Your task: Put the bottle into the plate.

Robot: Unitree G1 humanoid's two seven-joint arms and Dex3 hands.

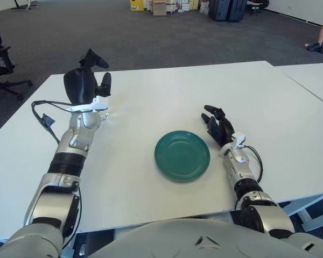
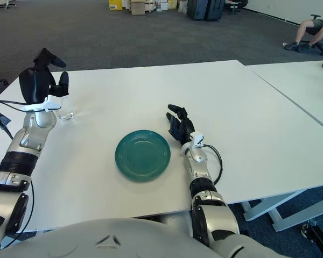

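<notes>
A round green plate (image 1: pixel 182 156) lies empty near the middle of the white table (image 1: pixel 167 91). At the table's far left a small clear thing, apparently the bottle (image 2: pixel 68 115), shows on the tabletop beside my left wrist; most of it is hidden behind the hand. My left hand (image 1: pixel 92 72) is raised just above it, its back toward me and its fingers nearly closed, pointing upward, holding nothing. Just right of the plate shows my right hand (image 1: pixel 217 123), fingers spread and empty.
A black cable (image 1: pixel 43 115) loops off my left forearm over the table. A second white table (image 1: pixel 312 80) adjoins at the right. An office chair (image 1: pixel 0 67) stands off the left edge. Boxes and cases line the far floor.
</notes>
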